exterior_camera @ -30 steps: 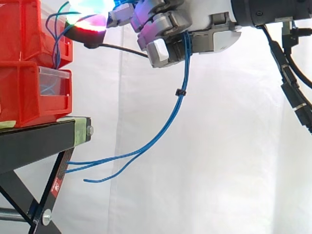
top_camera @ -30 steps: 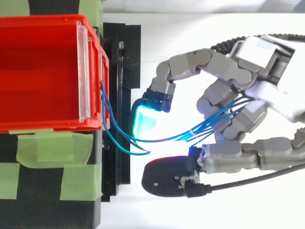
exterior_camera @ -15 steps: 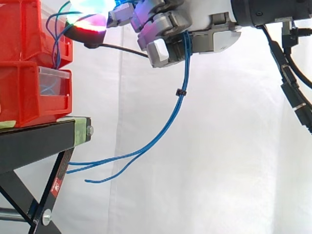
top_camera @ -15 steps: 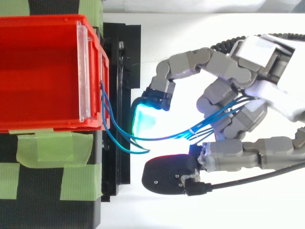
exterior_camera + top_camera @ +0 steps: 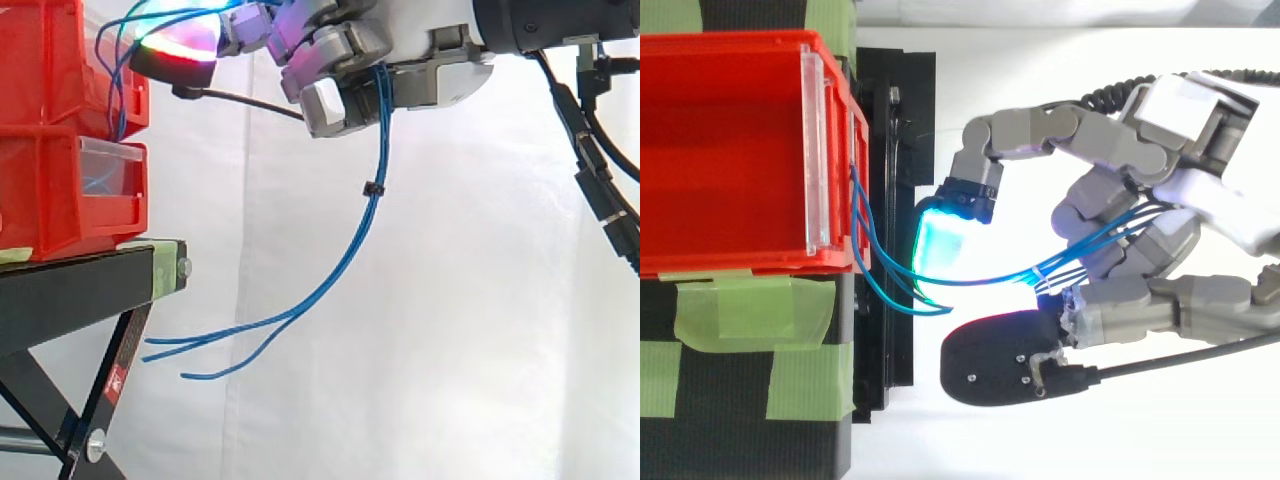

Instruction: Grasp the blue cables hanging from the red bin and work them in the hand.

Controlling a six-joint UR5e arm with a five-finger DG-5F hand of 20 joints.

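Gripping blue cables [image 5: 373, 188] nr red bin [image 5: 730, 150]

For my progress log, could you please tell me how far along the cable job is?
Done: the grasp. The hand has its fingers curled round the blue cables, which run from the red bin into the palm. In hand: the working, with the cables threaded between the curled fingers. Left: how much working remains cannot be told; the loose ends hang free below.
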